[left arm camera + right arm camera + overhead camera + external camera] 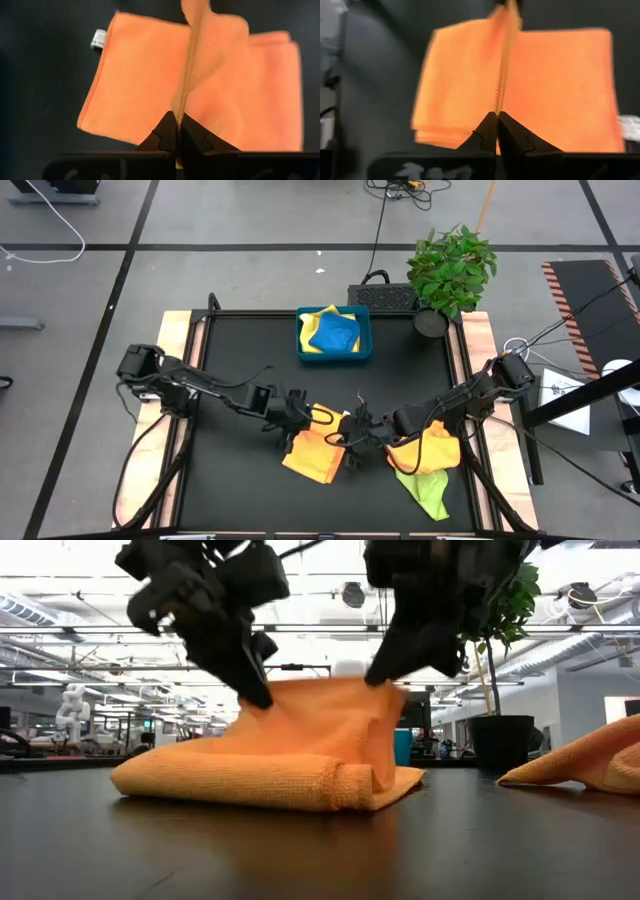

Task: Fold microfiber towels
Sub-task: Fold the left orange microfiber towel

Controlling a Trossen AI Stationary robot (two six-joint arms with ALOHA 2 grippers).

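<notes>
An orange microfiber towel point(315, 460) lies folded on the black table's near middle, its thick fold point(345, 785) resting on the table. Its upper layer is raised as a ridge point(320, 690) between my two grippers. My left gripper point(303, 423) is shut on the ridge's left end, my right gripper point(357, 432) on its right end. A small white tag point(99, 39) sits at one corner of the part lying flat. My left gripper pinches the raised edge point(181, 102) of the orange towel between its two fingers, slanting down from the table's left. That edge runs away from the fingers toward the other gripper. The layer hangs down from it to the folded part on the table. My right gripper pinches the same raised edge point(500, 100) at its other end between its two fingers, slanting down from the table's right. The edge stretches between both grippers, lifted clear. The cloth below it point(380, 740) drops to the folded part on the table.
A blue tray point(366, 340) at the far middle holds a blue towel point(333, 332) and a pale yellow one point(322, 312). Another orange towel point(432, 452) and a lime green one point(428, 492) lie under my right arm. A potted plant point(450, 270) stands far right.
</notes>
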